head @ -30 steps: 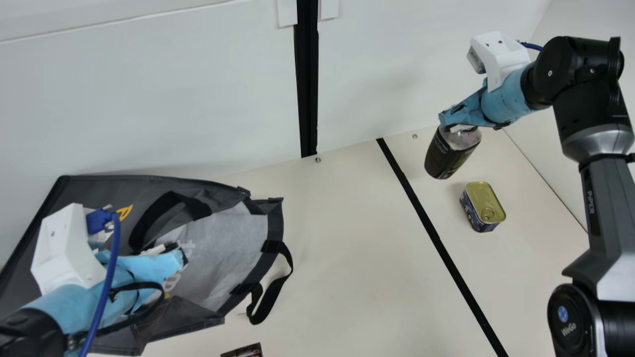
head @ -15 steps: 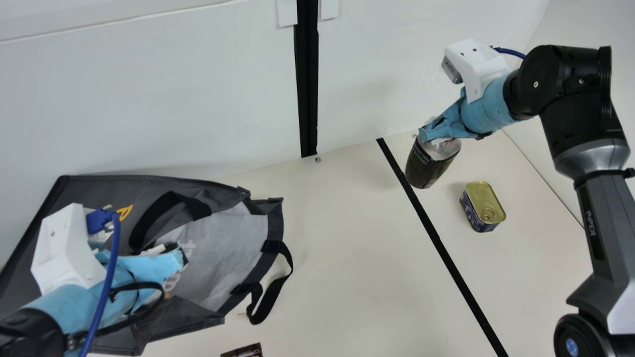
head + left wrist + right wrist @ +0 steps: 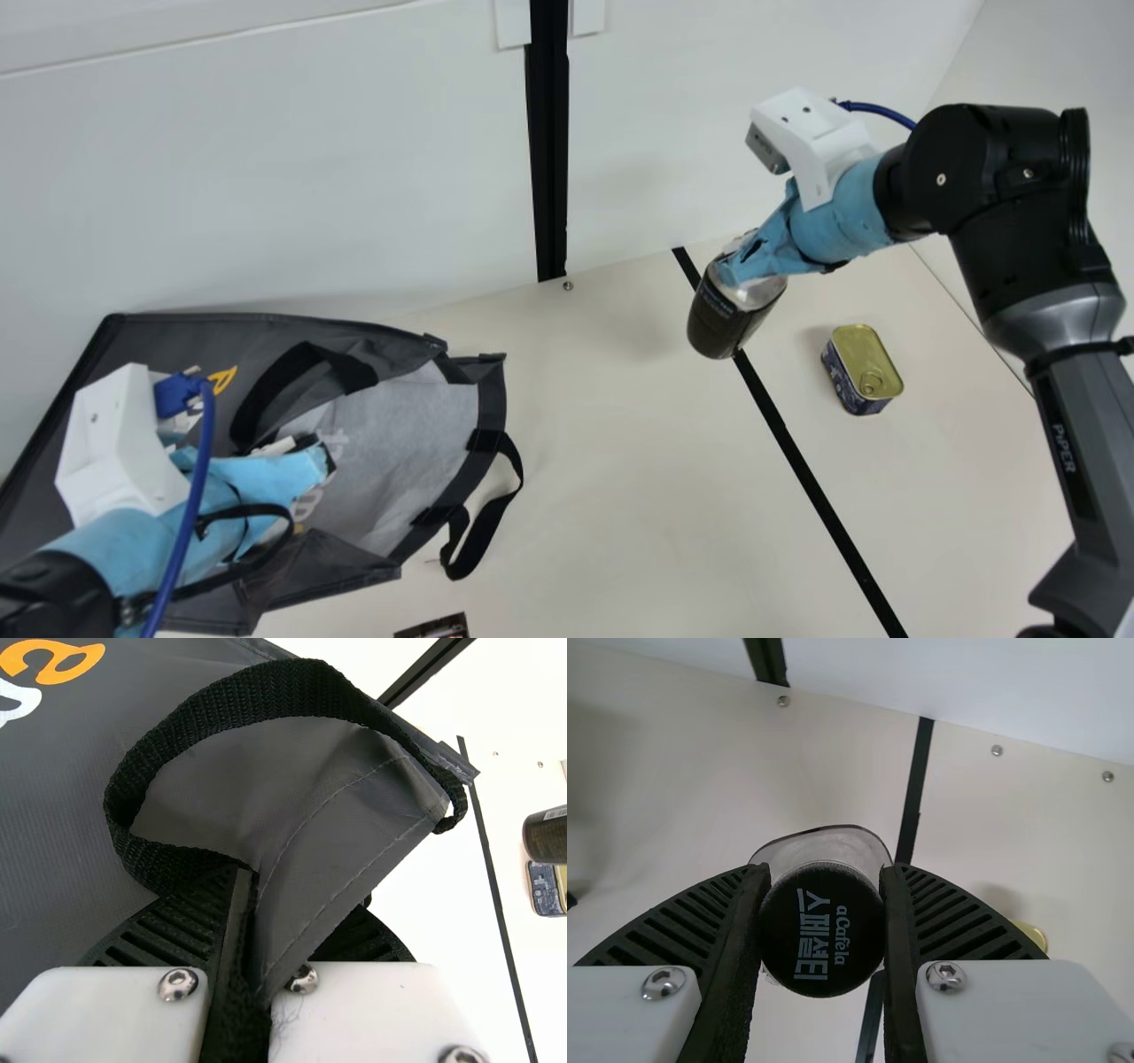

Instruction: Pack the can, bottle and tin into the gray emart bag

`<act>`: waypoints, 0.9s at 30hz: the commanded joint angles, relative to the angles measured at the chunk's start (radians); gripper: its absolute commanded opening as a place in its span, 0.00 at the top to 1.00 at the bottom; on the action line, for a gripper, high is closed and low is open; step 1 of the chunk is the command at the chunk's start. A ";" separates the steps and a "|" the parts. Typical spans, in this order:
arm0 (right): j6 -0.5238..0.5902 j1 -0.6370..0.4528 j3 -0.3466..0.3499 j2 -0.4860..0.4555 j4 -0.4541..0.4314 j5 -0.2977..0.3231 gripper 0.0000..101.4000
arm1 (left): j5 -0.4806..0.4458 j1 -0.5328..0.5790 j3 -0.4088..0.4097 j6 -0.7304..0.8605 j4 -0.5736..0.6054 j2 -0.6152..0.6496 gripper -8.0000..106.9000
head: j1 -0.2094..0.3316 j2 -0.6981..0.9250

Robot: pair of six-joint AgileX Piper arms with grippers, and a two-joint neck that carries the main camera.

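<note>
- right gripper (image 3: 824, 872) pinches the bottle (image 3: 726, 321) near its black cap (image 3: 822, 930), tilted above the counter (image 3: 620, 461).
- left gripper (image 3: 251, 877) clamps a fold of the gray emart bag (image 3: 490, 399); mouth faces the bottle's side.
- step, judged: carry the bottle over, base first, clearing the loose strap (image 3: 493, 521); release well inside, left grip firm.
- tin (image 3: 861, 354) on the cream counter, past a black strip (image 3: 796, 452); pale wall (image 3: 266, 177) behind.

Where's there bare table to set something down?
Table between the gray bag and the black line; also right of the line, nearer than the tin. Crowded at left, with the left gripper on the bag, and by the raised bottle.
</note>
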State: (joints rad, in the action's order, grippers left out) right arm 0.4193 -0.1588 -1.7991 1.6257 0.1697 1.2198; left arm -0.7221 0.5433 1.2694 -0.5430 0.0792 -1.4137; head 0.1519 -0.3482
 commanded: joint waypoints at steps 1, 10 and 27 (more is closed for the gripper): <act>0.001 0.014 0.014 -0.012 0.000 0.000 1.00 | 0.000 0.000 0.000 0.000 0.000 0.000 0.84 | 0.023 -0.001; -0.004 0.086 0.070 -0.063 -0.001 0.000 1.00 | 0.000 0.000 0.000 0.000 0.000 0.000 0.84 | 0.023 -0.001; -0.015 0.202 0.143 -0.125 -0.005 0.000 1.00 | 0.000 0.000 0.000 0.000 0.000 0.000 0.84 | 0.023 -0.001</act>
State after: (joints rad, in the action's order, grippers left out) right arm 0.4039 0.0399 -1.6574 1.5008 0.1645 1.2191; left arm -0.7221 0.5433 1.2694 -0.5430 0.0792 -1.4137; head 0.1519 -0.3482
